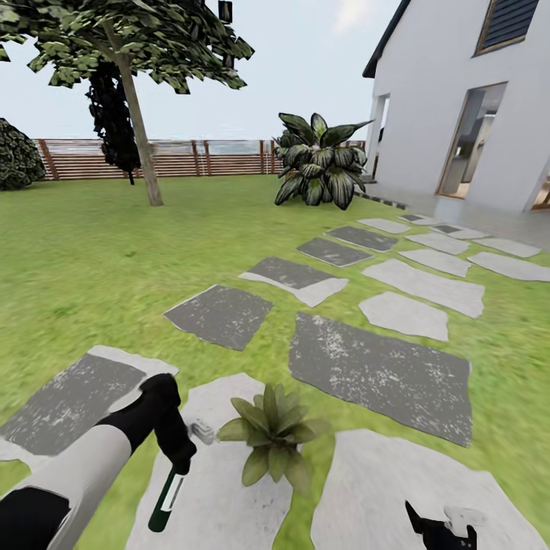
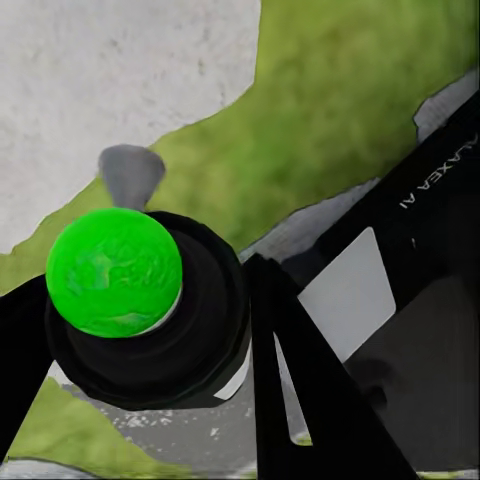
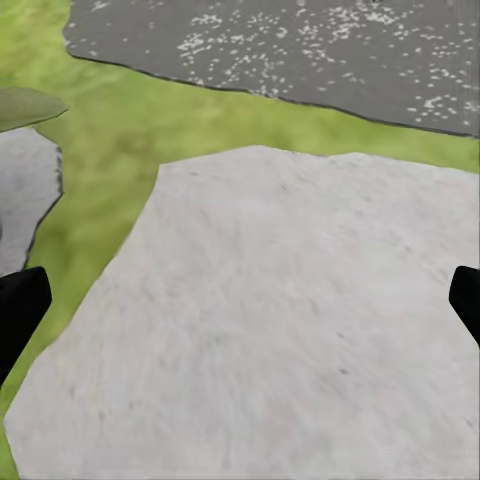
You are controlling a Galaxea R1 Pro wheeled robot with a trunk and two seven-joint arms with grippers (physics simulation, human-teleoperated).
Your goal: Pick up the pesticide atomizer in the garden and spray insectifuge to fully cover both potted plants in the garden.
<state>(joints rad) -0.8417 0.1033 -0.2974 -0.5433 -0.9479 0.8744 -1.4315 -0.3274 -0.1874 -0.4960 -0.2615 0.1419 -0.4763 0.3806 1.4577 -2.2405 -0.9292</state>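
Note:
A potted plant, a low rosette of pointed green leaves, sits between pale stepping stones at the bottom centre of the head view. Just left of it my left gripper is shut on the pesticide atomizer, which hangs down with its dark green end lowest and a grey nozzle part toward the plant. The left wrist view looks end-on at the atomizer's green end, with my left gripper around it. My right gripper is low at the right. It stands open over a white stone, holding nothing.
Grey and white stepping stones lead across the lawn to a white house. A large broad-leaved shrub stands by the house. A tree and a brown slatted fence close off the far side.

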